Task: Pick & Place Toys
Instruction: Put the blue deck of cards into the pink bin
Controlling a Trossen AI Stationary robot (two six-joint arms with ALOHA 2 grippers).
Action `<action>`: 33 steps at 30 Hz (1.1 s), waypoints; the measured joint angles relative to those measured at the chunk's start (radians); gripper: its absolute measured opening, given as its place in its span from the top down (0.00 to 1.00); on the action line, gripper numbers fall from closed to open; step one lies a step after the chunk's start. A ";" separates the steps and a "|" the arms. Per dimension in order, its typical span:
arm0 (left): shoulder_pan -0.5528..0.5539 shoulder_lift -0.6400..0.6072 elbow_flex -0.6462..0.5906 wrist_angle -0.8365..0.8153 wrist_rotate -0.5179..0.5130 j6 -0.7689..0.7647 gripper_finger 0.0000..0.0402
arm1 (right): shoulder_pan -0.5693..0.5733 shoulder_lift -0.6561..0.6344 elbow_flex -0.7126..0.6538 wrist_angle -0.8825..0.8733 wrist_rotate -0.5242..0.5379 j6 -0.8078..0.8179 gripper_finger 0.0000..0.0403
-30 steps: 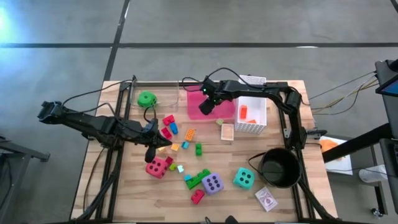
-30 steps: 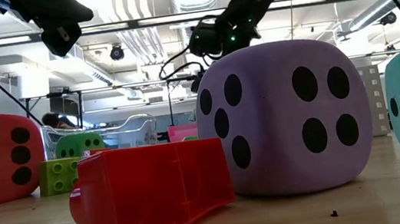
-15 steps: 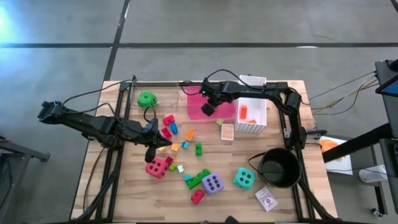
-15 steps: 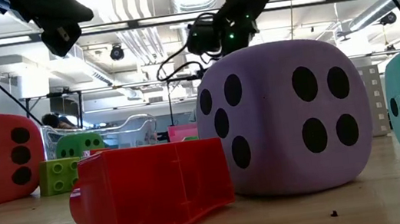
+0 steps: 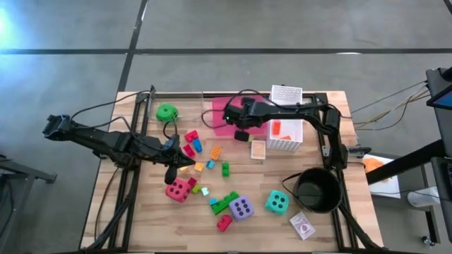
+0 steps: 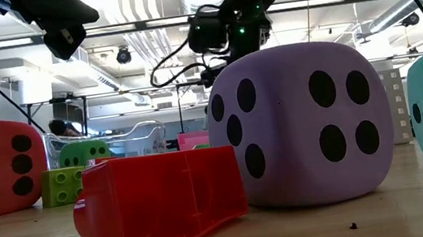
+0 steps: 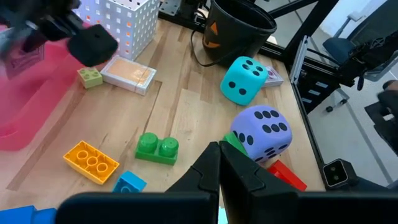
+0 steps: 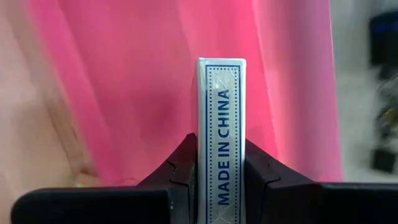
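Right gripper (image 8: 219, 163) pinches a card pack (image 8: 221, 124) over the pink tray (image 8: 124, 81) (most toys remain scattered).

"What's carrying it all?"

"A wooden table (image 5: 141, 219). At the far side, a green die (image 5: 167, 111) on the left, a pink tray (image 5: 220, 120) in the middle, a white mesh basket (image 5: 286, 134) to its right."

"And nearer?"

"A red die (image 5: 177, 189) on the left, a purple die (image 5: 241, 207) and teal die (image 5: 276, 202) further right, small bricks (image 5: 215, 152) scattered mid-table, a black pot (image 5: 316, 190) and a card pack (image 5: 302, 226) at the near right."
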 joint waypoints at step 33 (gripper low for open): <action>-0.003 0.000 0.000 -0.003 0.003 -0.019 0.98 | 0.050 0.081 -0.032 0.007 0.008 -0.025 0.59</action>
